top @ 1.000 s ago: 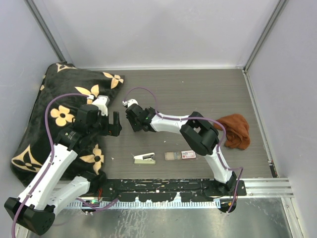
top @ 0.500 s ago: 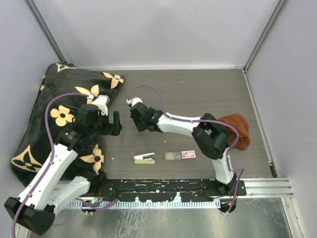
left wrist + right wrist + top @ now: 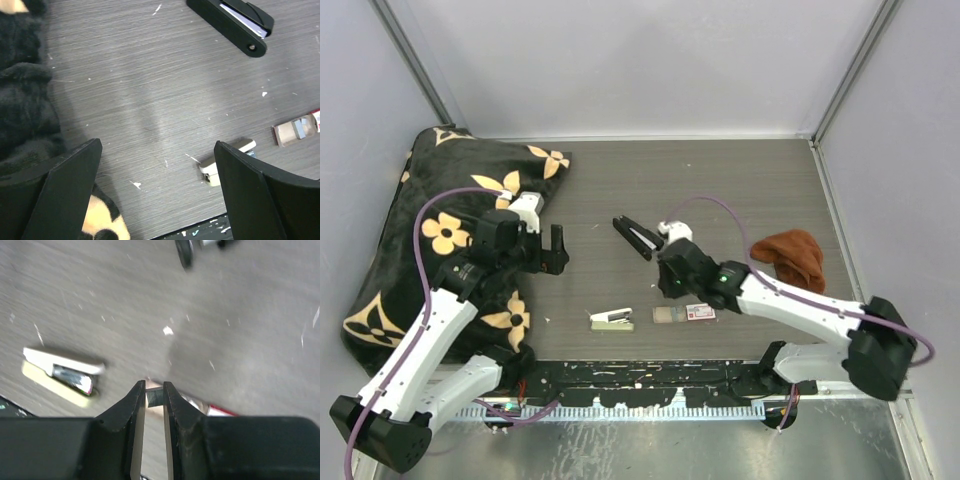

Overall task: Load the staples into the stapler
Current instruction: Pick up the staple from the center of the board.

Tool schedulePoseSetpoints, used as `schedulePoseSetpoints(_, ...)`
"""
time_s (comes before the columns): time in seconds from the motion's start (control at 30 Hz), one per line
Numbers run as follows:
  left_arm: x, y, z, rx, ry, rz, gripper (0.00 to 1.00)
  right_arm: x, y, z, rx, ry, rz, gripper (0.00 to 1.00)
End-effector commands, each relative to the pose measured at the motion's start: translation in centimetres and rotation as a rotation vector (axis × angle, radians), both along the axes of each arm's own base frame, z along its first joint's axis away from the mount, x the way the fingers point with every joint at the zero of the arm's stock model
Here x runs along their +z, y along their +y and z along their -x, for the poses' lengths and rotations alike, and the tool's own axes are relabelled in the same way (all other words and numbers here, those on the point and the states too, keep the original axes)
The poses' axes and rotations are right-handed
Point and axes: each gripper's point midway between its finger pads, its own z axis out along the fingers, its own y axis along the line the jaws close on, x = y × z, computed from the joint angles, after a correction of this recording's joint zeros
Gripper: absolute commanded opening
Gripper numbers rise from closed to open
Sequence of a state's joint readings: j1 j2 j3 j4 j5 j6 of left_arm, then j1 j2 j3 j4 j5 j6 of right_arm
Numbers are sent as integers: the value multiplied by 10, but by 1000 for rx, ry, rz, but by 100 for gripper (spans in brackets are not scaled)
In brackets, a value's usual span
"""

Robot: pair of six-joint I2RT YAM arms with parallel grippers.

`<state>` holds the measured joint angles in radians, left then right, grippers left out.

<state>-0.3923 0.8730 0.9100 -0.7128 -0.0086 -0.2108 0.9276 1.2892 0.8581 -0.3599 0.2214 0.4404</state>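
The black stapler [image 3: 635, 237] lies on the table with its top arm lifted slightly, and its pale track shows in the left wrist view [image 3: 232, 22]. In the right wrist view the stapler is only a blurred dark shape at the top edge [image 3: 186, 252]. My right gripper [image 3: 666, 284] hangs nearer than the stapler, over the red-and-white box [image 3: 701, 312]. Its jaws [image 3: 154, 386] are shut on a small grey block of staples [image 3: 155, 396]. My left gripper [image 3: 558, 252] hovers wide open to the left of the stapler, with nothing between its fingers [image 3: 157, 150].
A cream-green oblong [image 3: 611, 319] lies near the front edge, left of a brown cardboard tray [image 3: 665, 315]. A black flowered cushion [image 3: 440, 230] fills the left side. A rust-brown cloth [image 3: 792, 252] lies at the right. Walls close in the table.
My right arm swung away from the stapler's spot, to the right and nearer, ending over the box. The stapler now lies uncovered. The left arm barely moved.
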Motion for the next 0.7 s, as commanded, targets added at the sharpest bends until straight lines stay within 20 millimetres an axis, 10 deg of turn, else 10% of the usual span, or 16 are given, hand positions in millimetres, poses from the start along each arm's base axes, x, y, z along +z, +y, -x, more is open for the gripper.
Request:
schedulePoseSetpoints(0.0,17,-24,0,-116,-59,97,95,-9,-23,29,-98,113,-152,20)
schedulePoseSetpoints(0.23,35,-71,15,-212,-55,377,89,-12,-34,33,-110,152,-383,20)
schedulePoseSetpoints(0.67,54,-180,81,-640,-311,560,88,56,-25,46,-5,199,-1039,21)
